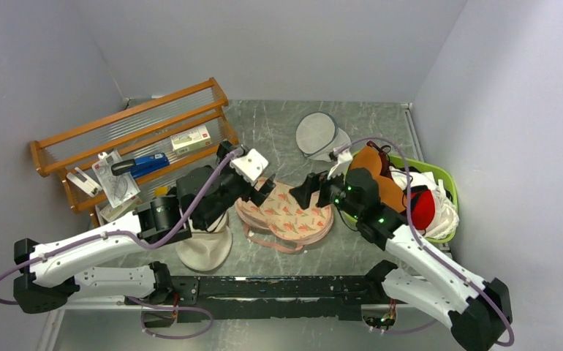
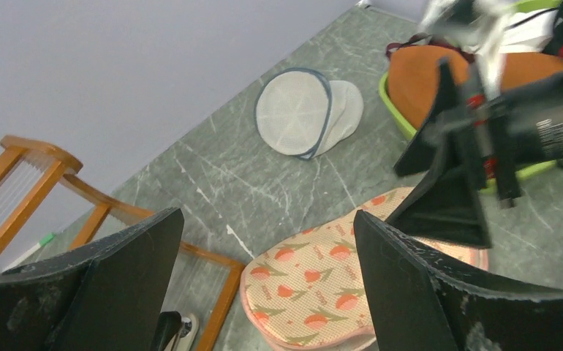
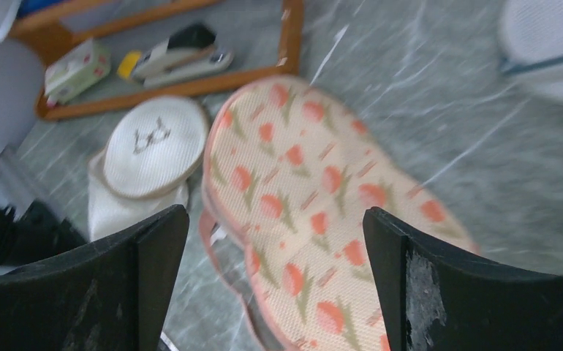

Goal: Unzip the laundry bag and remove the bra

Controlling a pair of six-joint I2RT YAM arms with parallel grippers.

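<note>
The laundry bag (image 1: 286,212) lies flat and shut in the middle of the table, its pink loop handle (image 1: 270,241) toward the near edge. It also shows in the left wrist view (image 2: 322,281) and the right wrist view (image 3: 300,190). My left gripper (image 1: 262,191) hovers open over its left end (image 2: 267,227). My right gripper (image 1: 309,191) hovers open over its right end (image 3: 276,219). Neither touches it. An orange moulded cup (image 1: 376,175) lies over the green basket's rim (image 2: 425,80). I cannot tell what is inside the bag.
A wooden rack (image 1: 132,139) with small items stands at the left. A cream mesh bag (image 1: 205,247) lies by the laundry bag's left. A round white mesh pouch (image 1: 316,133) lies at the back. A green basket (image 1: 445,179) of garments stands at the right. Grey walls enclose three sides.
</note>
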